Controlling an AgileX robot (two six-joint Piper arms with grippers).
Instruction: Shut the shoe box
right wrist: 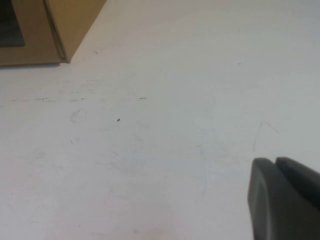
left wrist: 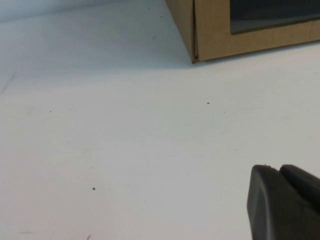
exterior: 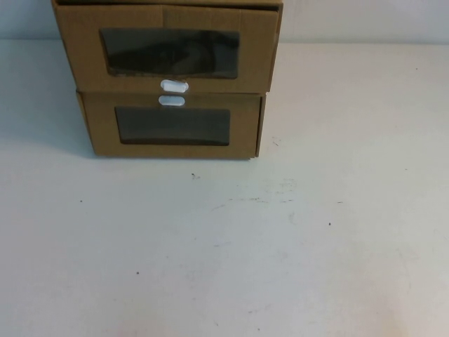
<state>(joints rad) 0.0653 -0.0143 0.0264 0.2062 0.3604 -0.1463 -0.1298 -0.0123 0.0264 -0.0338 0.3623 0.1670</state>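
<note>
Nearest the robot lies a wide stretch of bare white tabletop (exterior: 224, 253), marked by a few dark specks and faint scuffs. Neither arm appears in the high view. In the left wrist view, the left claw (left wrist: 285, 202) shows only as one dark piece low over the tabletop, short of the lower box's corner; whether it is wide or narrow cannot be told. The right claw (right wrist: 285, 197) shows likewise in the right wrist view, well short of the lower box's other corner, and its state cannot be told either.

Farther back stand two brown cardboard boxes, one stacked on the other. The lower box (exterior: 172, 125) has one white tab above its window. On top of it sits the shoe box (exterior: 168, 49), its single white pull tab (exterior: 174, 86) under its window, almost touching the lower box's tab.
</note>
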